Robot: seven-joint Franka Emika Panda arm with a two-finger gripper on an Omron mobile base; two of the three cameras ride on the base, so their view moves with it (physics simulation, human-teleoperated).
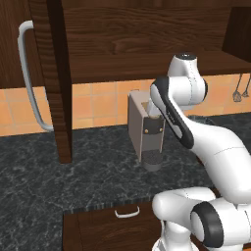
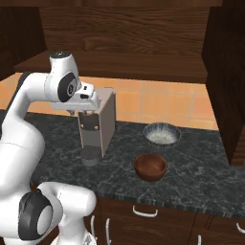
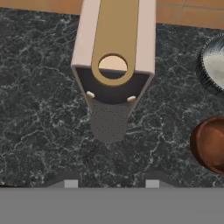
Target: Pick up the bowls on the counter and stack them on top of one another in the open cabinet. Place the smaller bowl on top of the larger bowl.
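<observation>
Fingers [image 3: 108, 183] held apart w/ nothing between, above beige box-shaped coffee machine [image 3: 114, 52]; small reddish-brown round bowl [image 2: 150, 166] seen at 3 o'clock on dark marbled tabletop [image 2: 201, 177], larger ribbed grey bowl [image 2: 161, 133] just behind.

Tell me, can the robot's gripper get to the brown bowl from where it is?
Probably yes. The gripper hangs open above the coffee machine, holding nothing. The brown bowl sits apart on the counter, near the grey bowl. Nothing covers it, so the way down looks free.
</observation>
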